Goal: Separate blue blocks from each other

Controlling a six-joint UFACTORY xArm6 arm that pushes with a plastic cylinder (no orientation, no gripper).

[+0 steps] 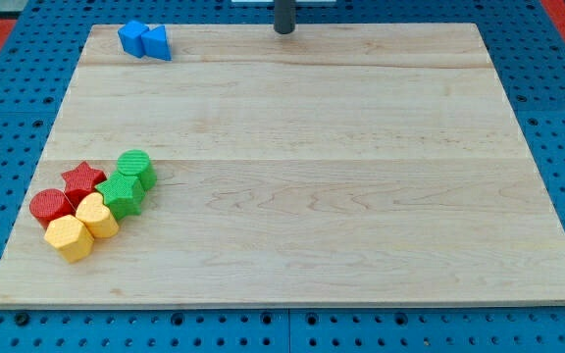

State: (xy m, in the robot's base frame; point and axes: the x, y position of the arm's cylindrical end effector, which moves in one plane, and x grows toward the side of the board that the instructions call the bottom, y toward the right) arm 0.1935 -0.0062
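Tip: my tip (283, 31) sits at the board's (361, 196) top edge, just right of centre — a bare rod, holding nothing, touching no block
Blue blocks: blue cube (131, 37) and blue wedge (155, 42) well to the tip's left, at much the same height in the view, pressed together
Other blocks: far down-left of the tip, one tight cluster — red star (83, 179), red cylinder (50, 206), green cylinder (135, 166), green star (121, 192), yellow heart (96, 214), yellow hexagon (69, 237)

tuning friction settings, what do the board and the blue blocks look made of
The board looks like pale wood, matte: grain streaks and plank seams run across it. The two blue blocks, touching at the view's top left, look like plastic, uniform colour; it could be painted. My tip is apart, to their right.
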